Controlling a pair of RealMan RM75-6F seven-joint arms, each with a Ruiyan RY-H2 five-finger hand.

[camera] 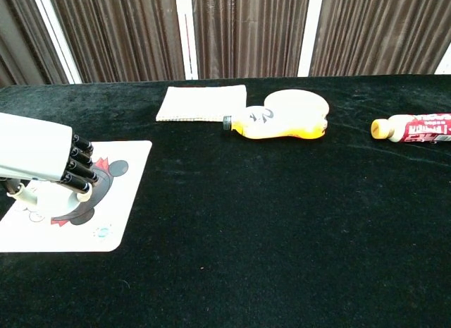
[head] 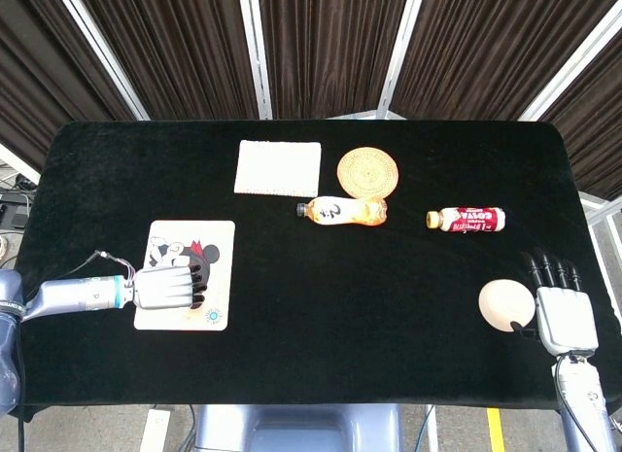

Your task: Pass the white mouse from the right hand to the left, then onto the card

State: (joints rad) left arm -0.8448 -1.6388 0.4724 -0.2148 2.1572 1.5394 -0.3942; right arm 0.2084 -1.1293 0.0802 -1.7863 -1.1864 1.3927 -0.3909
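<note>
My left hand point(head: 167, 288) hovers over the near left part of the cartoon card point(head: 212, 262), fingers curled down around the white mouse. From the head view the mouse is hidden under the hand. In the chest view the left hand point(camera: 39, 159) covers the top of the mouse point(camera: 51, 195), whose white body shows below the dark fingertips, at the card point(camera: 120, 201). Whether the mouse touches the card I cannot tell. My right hand point(head: 562, 314) lies at the table's right edge, fingers straight and apart, holding nothing.
A cream round object point(head: 506, 304) sits just left of my right hand. At the back lie a white cloth point(head: 277, 166) and a woven coaster point(head: 368, 170). An orange drink bottle point(head: 340, 211) and a red-labelled bottle point(head: 466, 219) lie mid-table.
</note>
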